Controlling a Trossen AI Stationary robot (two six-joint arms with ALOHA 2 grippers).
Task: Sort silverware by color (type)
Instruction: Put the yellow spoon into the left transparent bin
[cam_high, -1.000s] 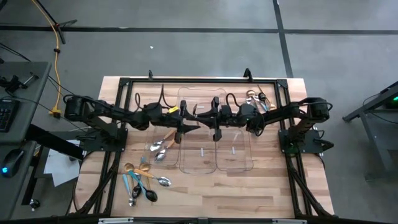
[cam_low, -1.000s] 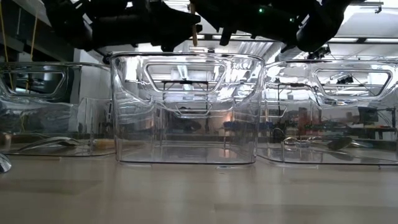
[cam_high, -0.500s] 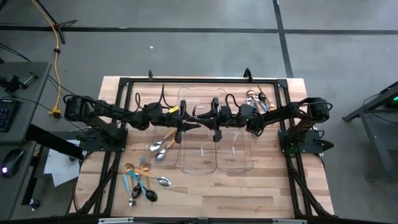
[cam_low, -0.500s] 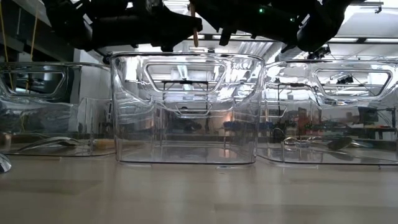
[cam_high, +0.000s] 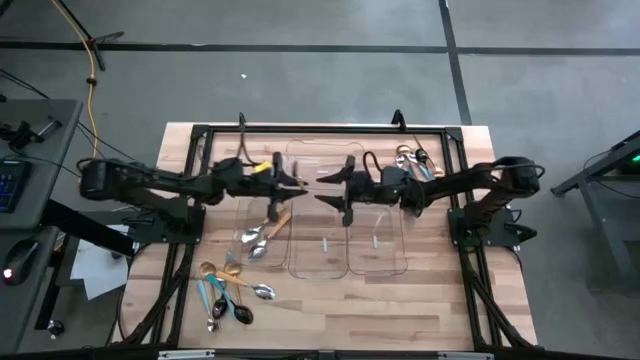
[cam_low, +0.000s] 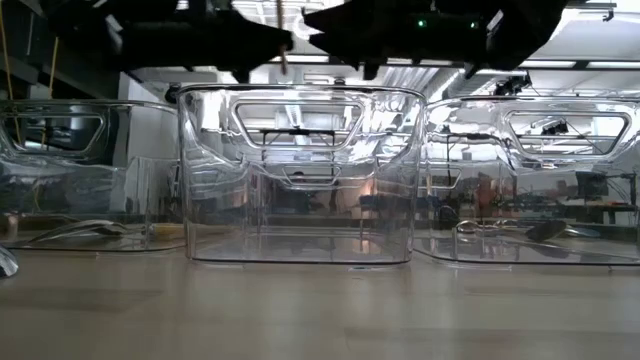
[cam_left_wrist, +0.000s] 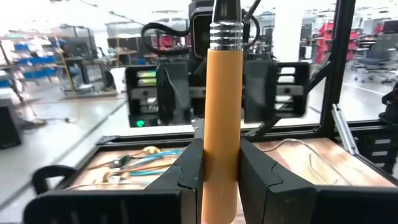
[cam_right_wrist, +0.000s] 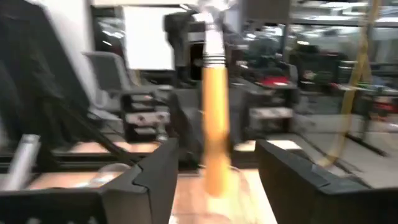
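Cutlery with an orange handle (cam_left_wrist: 222, 118) hangs above the clear trays (cam_high: 345, 215), pinched upright by the left end effector (cam_left_wrist: 221, 177); right end effector (cam_right_wrist: 214, 171) gapes wide; light, stiff, slippery; grip mid-handle

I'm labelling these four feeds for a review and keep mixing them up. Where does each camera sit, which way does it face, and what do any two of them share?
High view: above the table, looking straight down; both arms show, left gripper facing right gripper.
Low view: at tabletop height, looking level through the clear trays; both arms cross the top.
Left wrist view: on the left arm, looking past its fingers, shut on the orange-handled utensil.
Right wrist view: on the right arm, past its open fingers.
Shared: both wrist views show that utensil.
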